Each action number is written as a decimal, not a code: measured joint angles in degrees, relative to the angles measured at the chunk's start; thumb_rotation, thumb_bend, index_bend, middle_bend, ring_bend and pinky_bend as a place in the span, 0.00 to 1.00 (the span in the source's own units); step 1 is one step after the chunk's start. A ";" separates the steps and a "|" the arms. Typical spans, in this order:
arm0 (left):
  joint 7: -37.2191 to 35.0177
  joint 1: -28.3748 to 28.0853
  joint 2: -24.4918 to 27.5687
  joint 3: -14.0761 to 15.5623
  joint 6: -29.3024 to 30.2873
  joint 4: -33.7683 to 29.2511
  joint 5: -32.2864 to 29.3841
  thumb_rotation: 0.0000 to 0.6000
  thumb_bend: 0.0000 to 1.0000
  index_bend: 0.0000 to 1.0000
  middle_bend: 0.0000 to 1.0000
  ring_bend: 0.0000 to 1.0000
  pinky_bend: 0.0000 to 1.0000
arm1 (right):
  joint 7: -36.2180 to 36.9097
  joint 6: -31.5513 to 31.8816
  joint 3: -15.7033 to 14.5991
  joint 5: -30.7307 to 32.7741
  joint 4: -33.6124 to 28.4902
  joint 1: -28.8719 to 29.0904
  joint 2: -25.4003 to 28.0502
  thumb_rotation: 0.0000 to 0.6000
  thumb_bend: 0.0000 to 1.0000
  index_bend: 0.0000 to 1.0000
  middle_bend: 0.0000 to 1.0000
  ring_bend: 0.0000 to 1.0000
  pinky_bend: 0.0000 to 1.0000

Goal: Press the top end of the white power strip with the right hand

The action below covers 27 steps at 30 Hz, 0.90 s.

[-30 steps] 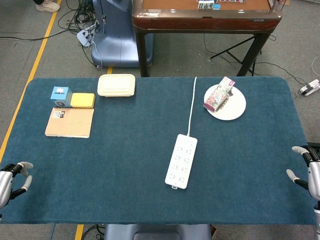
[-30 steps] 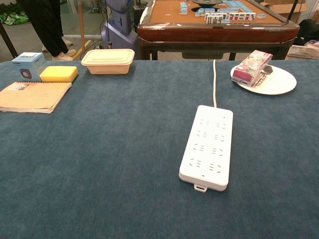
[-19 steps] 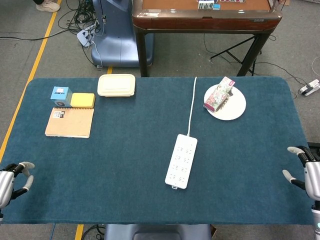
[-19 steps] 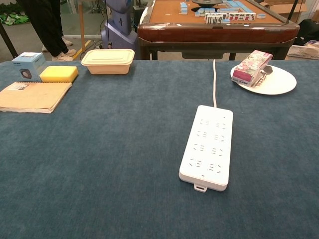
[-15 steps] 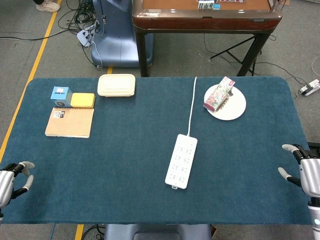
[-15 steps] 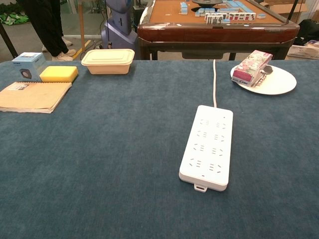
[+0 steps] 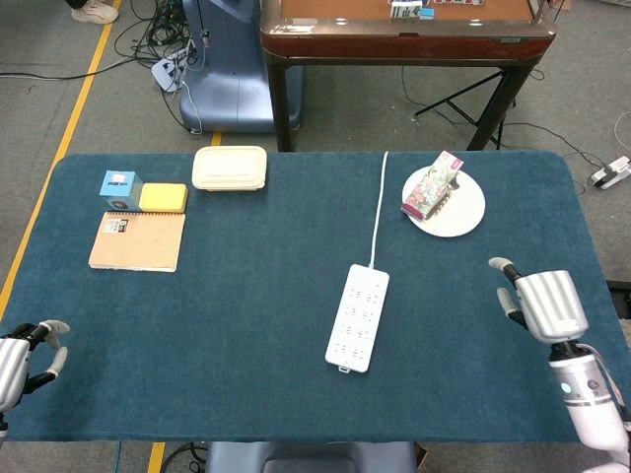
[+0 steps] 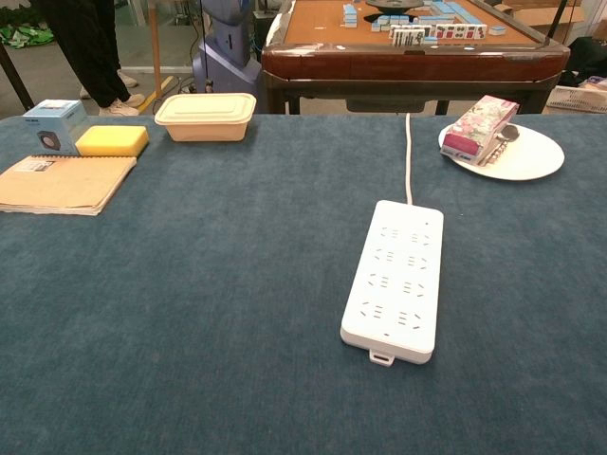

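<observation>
Right hand [image 7: 545,304]: raised over the blue cloth table [image 7: 246,325], back toward the camera, fingers apart, holding nothing. Long white plastic power strip [image 7: 359,316] lies flat well to its left, untouched. Left hand [image 7: 22,360]: at the near-left table edge, fingers loosely curled, empty.

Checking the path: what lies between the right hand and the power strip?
Only bare blue tablecloth separates the right hand from the power strip, seen in the head view.

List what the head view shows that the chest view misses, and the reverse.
Only the head view shows the right hand, hovering right of the power strip, and the left hand at the table's near left edge. Only the chest view shows the tiles on the wooden table clearly. Both show the power strip, plate, notebook and sponge.
</observation>
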 measured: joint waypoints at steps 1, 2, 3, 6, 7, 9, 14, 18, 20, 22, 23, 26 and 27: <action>-0.01 -0.02 0.00 0.01 -0.05 0.01 0.00 1.00 0.41 0.52 0.56 0.47 0.68 | -1.36 -1.27 0.30 0.53 -0.37 0.98 -0.20 1.00 0.63 0.33 0.98 1.00 1.00; -0.03 -0.03 -0.01 0.02 -0.12 0.04 -0.03 1.00 0.41 0.52 0.56 0.47 0.68 | -3.04 -2.98 0.67 1.29 -0.81 2.31 -0.53 1.00 0.65 0.33 0.99 1.00 1.00; -0.05 -0.05 -0.02 0.01 -0.18 0.09 -0.09 1.00 0.41 0.52 0.56 0.47 0.68 | -4.20 -4.22 0.92 1.88 -1.11 3.32 -0.82 1.00 0.69 0.33 1.00 1.00 1.00; -0.24 -0.11 -0.06 -0.08 -0.36 0.22 -0.33 1.00 0.41 0.52 0.56 0.47 0.68 | -6.97 -8.16 1.59 4.09 -1.74 6.59 -2.13 1.00 0.76 0.33 1.00 1.00 1.00; -0.25 -0.12 -0.06 -0.09 -0.40 0.28 -0.37 1.00 0.41 0.52 0.56 0.47 0.68 | -7.67 -9.21 1.75 4.77 -1.82 7.44 -2.63 1.00 0.77 0.33 1.00 1.00 1.00; -0.24 -0.12 -0.06 -0.08 -0.41 0.33 -0.35 1.00 0.41 0.52 0.56 0.47 0.68 | -9.26 -11.33 2.04 6.24 -1.75 9.36 -4.11 1.00 0.79 0.33 1.00 1.00 1.00; -0.25 -0.12 -0.03 -0.05 -0.33 0.28 -0.24 1.00 0.41 0.52 0.56 0.47 0.68 | -12.05 -14.83 2.14 8.82 -0.37 12.91 -7.85 1.00 0.80 0.33 1.00 1.00 1.00; -0.38 -0.10 0.01 -0.06 -0.39 0.37 -0.36 1.00 0.41 0.52 0.56 0.47 0.68 | -13.56 -16.66 1.74 10.31 1.05 14.94 -10.24 1.00 0.81 0.33 1.00 1.00 1.00; -0.38 -0.08 0.02 -0.06 -0.40 0.37 -0.41 1.00 0.41 0.52 0.56 0.47 0.68 | -14.35 -17.49 1.44 11.13 1.84 15.87 -11.41 1.00 0.81 0.33 1.00 1.00 1.00; -0.37 -0.05 0.05 -0.04 -0.39 0.33 -0.41 1.00 0.41 0.52 0.56 0.47 0.68 | -14.89 -18.11 1.16 11.85 2.55 16.58 -12.33 1.00 0.81 0.33 1.00 1.00 1.00; -0.38 -0.05 0.06 -0.03 -0.40 0.32 -0.43 1.00 0.41 0.52 0.56 0.47 0.68 | -15.12 -18.41 1.03 12.21 2.92 16.90 -12.76 1.00 0.81 0.33 1.00 1.00 1.00; -0.32 -0.06 0.08 -0.03 -0.52 0.31 -0.52 1.00 0.41 0.52 0.56 0.47 0.68 | -15.76 -19.32 0.58 13.38 4.16 17.85 -14.11 1.00 0.82 0.34 1.00 1.00 1.00; -0.29 -0.08 0.07 -0.03 -0.63 0.33 -0.60 1.00 0.41 0.52 0.56 0.47 0.68 | -15.92 -19.56 0.45 13.68 4.46 18.10 -14.47 1.00 0.82 0.34 1.00 1.00 1.00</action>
